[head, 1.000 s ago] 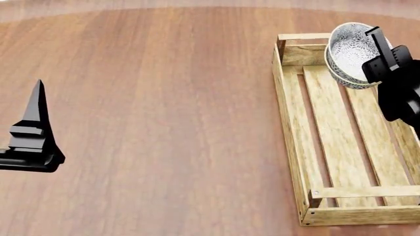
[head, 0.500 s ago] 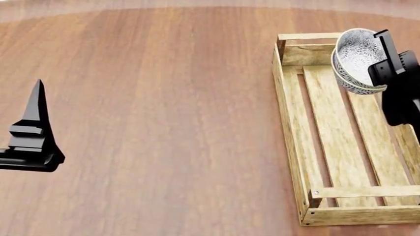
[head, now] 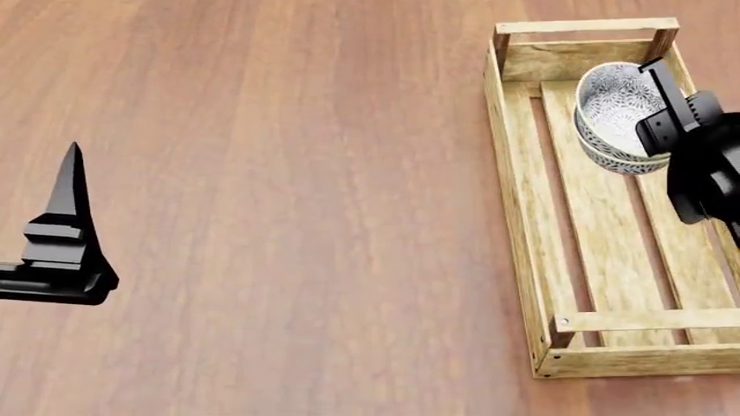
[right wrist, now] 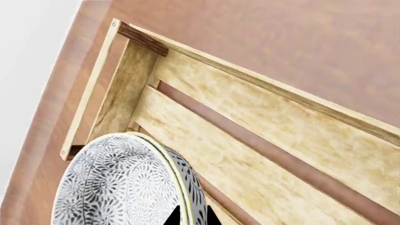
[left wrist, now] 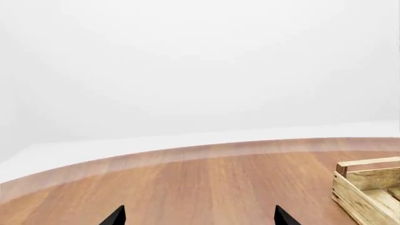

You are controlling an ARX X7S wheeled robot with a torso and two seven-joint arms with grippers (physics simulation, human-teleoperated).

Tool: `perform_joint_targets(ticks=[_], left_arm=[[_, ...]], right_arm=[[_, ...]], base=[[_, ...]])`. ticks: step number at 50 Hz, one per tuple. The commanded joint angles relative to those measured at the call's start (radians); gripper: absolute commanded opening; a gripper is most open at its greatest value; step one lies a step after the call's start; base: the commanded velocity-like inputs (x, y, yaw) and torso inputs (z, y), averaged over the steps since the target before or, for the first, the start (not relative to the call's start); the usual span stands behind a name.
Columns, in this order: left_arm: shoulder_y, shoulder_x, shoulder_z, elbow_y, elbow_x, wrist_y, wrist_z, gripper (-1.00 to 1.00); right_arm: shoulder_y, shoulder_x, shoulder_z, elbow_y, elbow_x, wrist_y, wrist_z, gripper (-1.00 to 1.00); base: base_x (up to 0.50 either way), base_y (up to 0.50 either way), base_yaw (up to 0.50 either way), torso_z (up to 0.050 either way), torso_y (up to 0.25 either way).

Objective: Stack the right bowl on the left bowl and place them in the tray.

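Standing out on the brown wooden table (head: pixel 289 173), the tray (head: pixel 521 217) is one long crate of pale, grainy planks with low walls, gaps between its floor slats and darker posts at its corners; it sits at the right side, running from near to far. Two bowls (head: pixel 613 108) are nested one inside the other, white with a fine dark floral pattern and a thin yellowish rim, tilted so the opening faces up and to the right. They hang over the far end of the tray, inside its walls; whether they touch the slats I cannot tell. The right gripper (head: pixel 661 102), black, pinches the stack's right rim, one finger inside the upper bowl and the other outside, jaws clamped on the bowls. In the right wrist view the two rims (right wrist: pixel 178 187) show edge on, with the fingertips closing on them. The left gripper (head: pixel 64 234) hangs over bare table far to the left, well apart from the tray, its two dark fingertips (left wrist: pixel 115 216) spread wide with nothing between them.
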Motion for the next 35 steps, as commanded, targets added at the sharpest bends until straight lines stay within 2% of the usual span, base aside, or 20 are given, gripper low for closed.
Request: perform_joint_targets(ticks=[1,29,35], left_arm=[[0.007,-0.001,-0.002,-0.005,-0.002,0.013,0.003,1.0],[0.032,-0.012,-0.004,-0.006,0.0,0.046,0.01,1.0],[0.043,-0.015,-0.004,-0.009,0.004,0.059,0.014,1.0]], right_arm=[[0.004,-0.001,0.023,0.012,-0.001,-0.009,-0.011,-1.0],[-0.098,-0.029,0.005,0.012,0.006,-0.043,0.018,-1.0],[-0.114,-0.031,0.02,0.012,0.004,-0.114,-0.06,-1.0]], base=[[0.0,0.0,0.0,0.0,0.0],[0.0,0.0,0.0,0.0,0.0],[0.0,0.0,0.0,0.0,0.0]])
